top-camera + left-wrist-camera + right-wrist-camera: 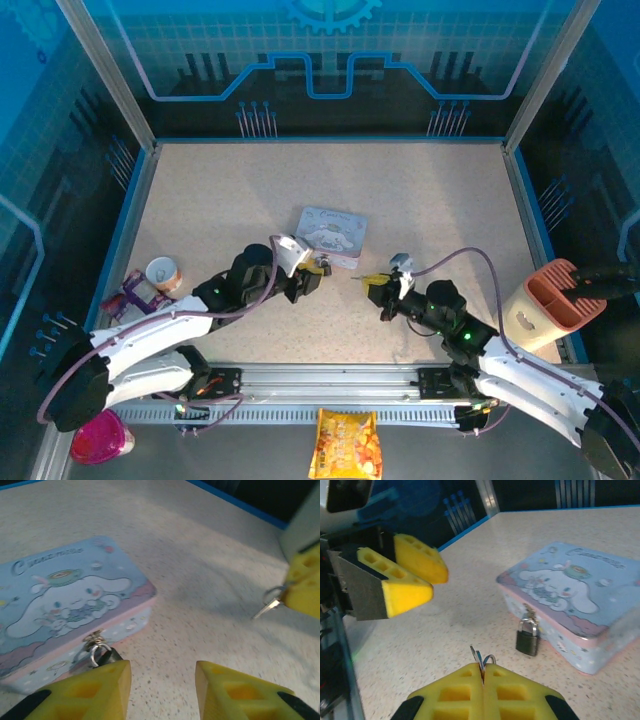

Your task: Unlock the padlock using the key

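A tiny dark padlock (527, 639) with a silvery shackle hangs from the hasp on the front of the pale blue cartoon tin (570, 597), its body resting on the table. In the left wrist view the padlock (103, 653) sits just beyond my left finger, partly hidden by it. My left gripper (162, 685) is open with bare table between its fingers, right beside the tin (331, 237). My right gripper (483, 669) is shut on the key (481, 656), whose ring and blade stick out of the pads. It hovers a short way to the right of the padlock, apart from it.
A peach-coloured holder (553, 303) stands at the right table edge. A small cup (162, 272) and purple item (133, 296) sit at the left edge. A snack bag (345, 445) and pink tub (100, 437) lie in front of the arm rail.
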{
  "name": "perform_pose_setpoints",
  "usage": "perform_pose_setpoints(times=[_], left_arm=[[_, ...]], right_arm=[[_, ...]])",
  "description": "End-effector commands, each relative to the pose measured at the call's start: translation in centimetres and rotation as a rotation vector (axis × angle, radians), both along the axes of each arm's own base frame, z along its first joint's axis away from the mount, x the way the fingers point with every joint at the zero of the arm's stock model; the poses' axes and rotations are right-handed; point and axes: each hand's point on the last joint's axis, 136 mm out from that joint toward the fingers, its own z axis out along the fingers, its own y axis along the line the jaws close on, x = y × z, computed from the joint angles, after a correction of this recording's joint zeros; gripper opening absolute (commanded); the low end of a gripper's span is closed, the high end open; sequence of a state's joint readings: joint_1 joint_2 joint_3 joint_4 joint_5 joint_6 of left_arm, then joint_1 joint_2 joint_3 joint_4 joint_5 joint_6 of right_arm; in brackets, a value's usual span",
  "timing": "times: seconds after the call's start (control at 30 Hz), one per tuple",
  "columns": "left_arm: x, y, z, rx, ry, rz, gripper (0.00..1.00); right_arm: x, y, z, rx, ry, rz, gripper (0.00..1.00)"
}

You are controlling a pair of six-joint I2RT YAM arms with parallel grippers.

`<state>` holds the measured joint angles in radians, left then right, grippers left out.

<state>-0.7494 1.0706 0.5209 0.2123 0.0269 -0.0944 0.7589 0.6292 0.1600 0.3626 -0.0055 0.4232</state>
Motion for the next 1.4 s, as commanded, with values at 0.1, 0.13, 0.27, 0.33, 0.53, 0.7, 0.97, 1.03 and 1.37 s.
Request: perform_pose_setpoints(times=[0.1,0.13,0.27,0.33,0.53,0.7,0.97,1.03,1.37], left_arm=[[3.5,3.4,-3.9,-0.199,0.209,0.407,0.51],[3.8,3.5,-4.8,-0.188,0.241,0.435,0.51],[4.3,2.8,-6.9,-0.183,0.307,0.455,0.57],[4.5,2.3,-7.8,-0.182,0.334,0.456,0.6],[5.4,1.1,-9.5,-0.157,0.377,0.459,0.61],[6.3,0.5,-10.4,-0.154,0.365,0.465,0.6],[7.6,-0.9,-11.9,-0.167,0.362,0.467,0.56],[7.9,-1.2,-12.1,-0.173,0.356,0.47,0.54],[8.6,-2.3,-13.3,-0.17,0.367,0.467,0.46]], right_arm=[[1.1,-1.2,1.1,0.209,0.056,-0.19,0.0],[0.9,-1.1,1.2,0.214,0.058,-0.196,0.0],[0.6,-1.1,1.1,0.239,0.063,-0.22,0.0],[0.5,-1.3,0.9,0.258,0.069,-0.229,0.0],[0.5,-1.6,1.0,0.273,0.068,-0.239,0.0],[0.3,-1.4,1.4,0.27,0.055,-0.223,0.0],[0.2,-1.5,1.4,0.281,0.062,-0.22,0.0],[0.1,-1.5,1.3,0.279,0.063,-0.222,0.0],[0.0,-1.5,1.1,0.279,0.067,-0.217,0.0]])
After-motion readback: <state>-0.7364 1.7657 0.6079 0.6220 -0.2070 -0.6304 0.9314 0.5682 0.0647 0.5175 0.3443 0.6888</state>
